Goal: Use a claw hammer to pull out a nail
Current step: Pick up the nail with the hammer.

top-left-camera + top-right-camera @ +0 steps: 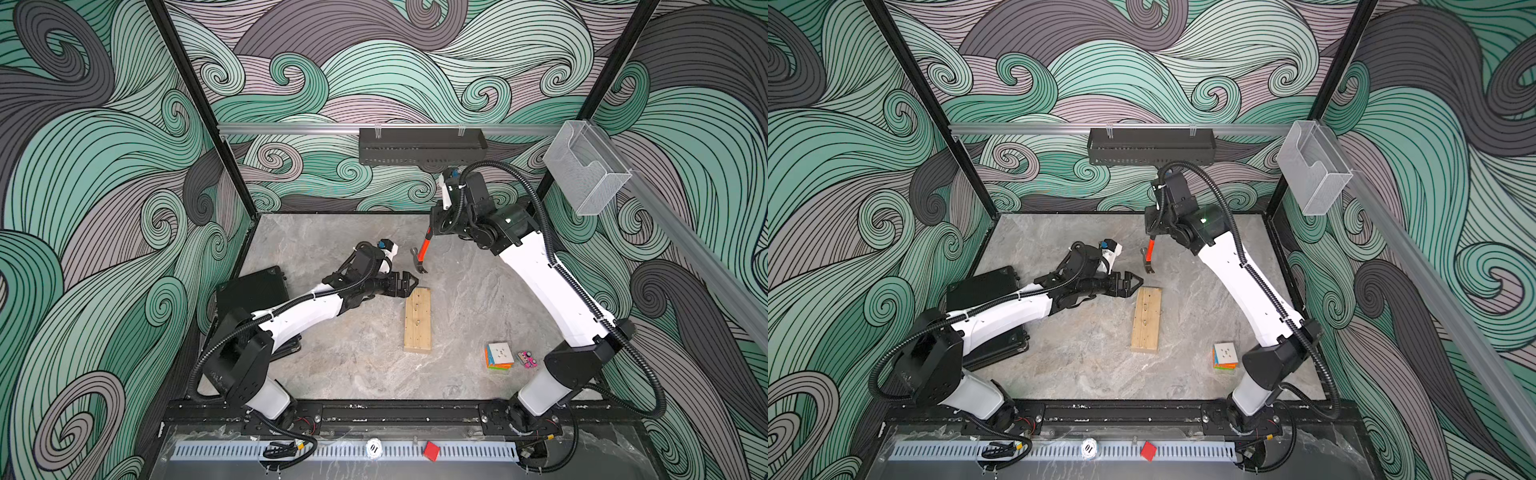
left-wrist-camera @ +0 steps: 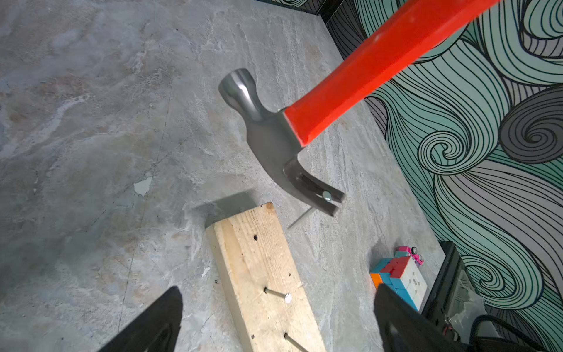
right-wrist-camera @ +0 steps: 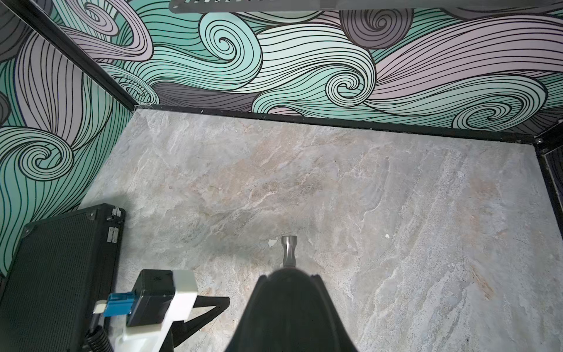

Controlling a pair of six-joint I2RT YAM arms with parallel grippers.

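We work inside a booth walled with teal, grey and lilac swirls, on a grey marbled table (image 1: 353, 374) seen whole in both top views. A pale wooden block (image 1: 417, 322) lies near its middle, long side running away from us. The right gripper (image 1: 437, 227) is clenched on the black end of the claw hammer (image 1: 420, 254), which hangs head down, its orange-red shaft slanting toward the far end of the block. The steel head is just beyond that end and not touching the wood. From the left wrist we see a nail (image 2: 304, 215) caught by its head in the fork of the claw, its shank hanging free of the block and pointing toward the table. Near the block's far end is an empty hole (image 2: 255, 237); two more nails (image 2: 277, 294) stand partly raised farther along the wood. The left gripper (image 1: 411, 282) is released, its jaws spread wide, at the block's far left corner; it hovers clear of the wood. From the right wrist we see only the hammer's round striking face past the closed black fingers (image 3: 289, 292). A black case (image 1: 249, 291) lies under the left arm. A coloured puzzle cube (image 1: 498, 355) and a small pink toy (image 1: 525, 358) sit by the right arm's base, well apart from the block.
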